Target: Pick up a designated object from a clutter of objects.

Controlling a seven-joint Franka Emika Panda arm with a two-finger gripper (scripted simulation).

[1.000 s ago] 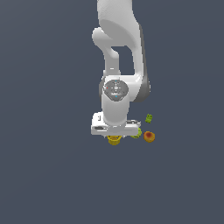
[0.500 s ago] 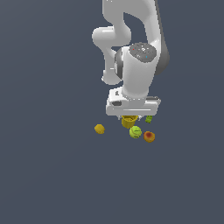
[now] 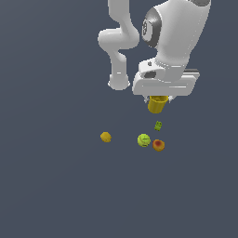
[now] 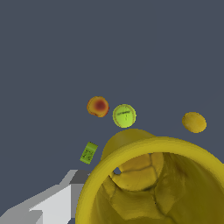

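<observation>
Aloft, the yellow cup hangs clamped between the fingers, above the clutter.

My arm is glossy white, built of rounded, tubular segments with one dark grey joint disc. My gripper hangs from a flat, boxy white hand with grey trim and light-grey fingers.

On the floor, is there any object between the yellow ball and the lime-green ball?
No. In the exterior view the floor between the yellow ball and the lime-green ball is bare; the wrist view shows the same.
</observation>
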